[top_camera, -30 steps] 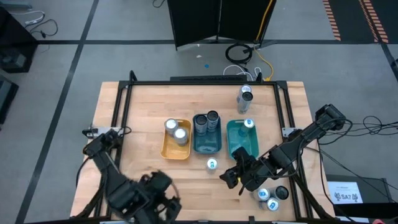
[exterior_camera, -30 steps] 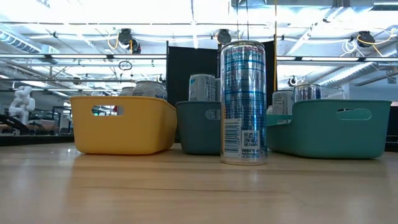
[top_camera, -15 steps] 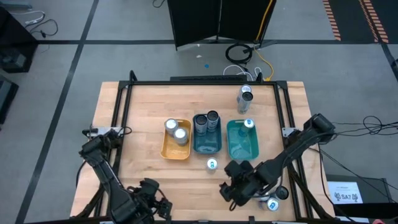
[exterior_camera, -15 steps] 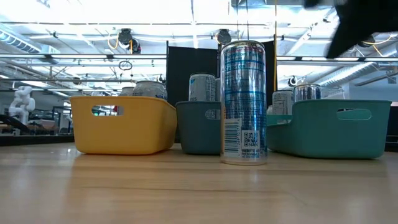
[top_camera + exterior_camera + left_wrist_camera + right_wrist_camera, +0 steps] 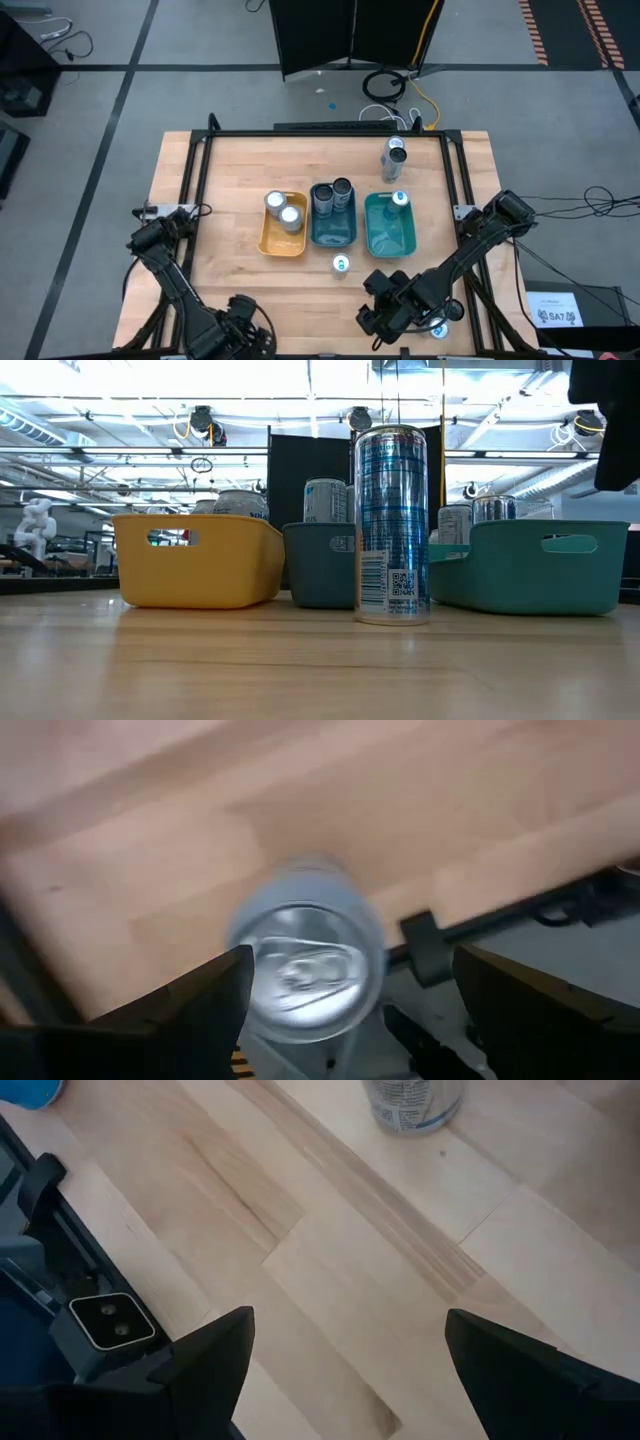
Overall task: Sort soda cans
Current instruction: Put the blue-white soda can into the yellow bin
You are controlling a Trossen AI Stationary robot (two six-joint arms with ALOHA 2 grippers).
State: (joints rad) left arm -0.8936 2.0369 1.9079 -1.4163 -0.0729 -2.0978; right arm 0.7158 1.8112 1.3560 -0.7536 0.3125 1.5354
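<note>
My left gripper (image 5: pixel 243 338) hangs open over the table's near edge, pointing down. Its fingers stand on either side of a silver soda can (image 5: pixel 305 965) that stands upright below; whether a finger touches it I cannot tell. My right gripper (image 5: pixel 383 312) is open above bare wood near the front right, nothing between its fingers (image 5: pixel 350 1318). A blue-marked can (image 5: pixel 342 264) stands alone in front of the trays. Two silver cans (image 5: pixel 283 208) sit in the yellow tray (image 5: pixel 265 240), two dark ones (image 5: pixel 332 192) in the dark teal tray (image 5: pixel 333 238), one (image 5: pixel 400 199) in the teal tray (image 5: pixel 385 245).
Three more cans (image 5: pixel 445 320) stand near the front right corner beside my right arm. Two other cans stand at the far side. A black frame (image 5: pixel 190 200) runs along the table's edges. The low camera (image 5: pixel 105 1320) sits at the near edge.
Both grippers have sunk and gone toward the table's near edge, each turning somewhat. My right arm has come into the low view at its upper right. The cans and trays have stayed where they were.
</note>
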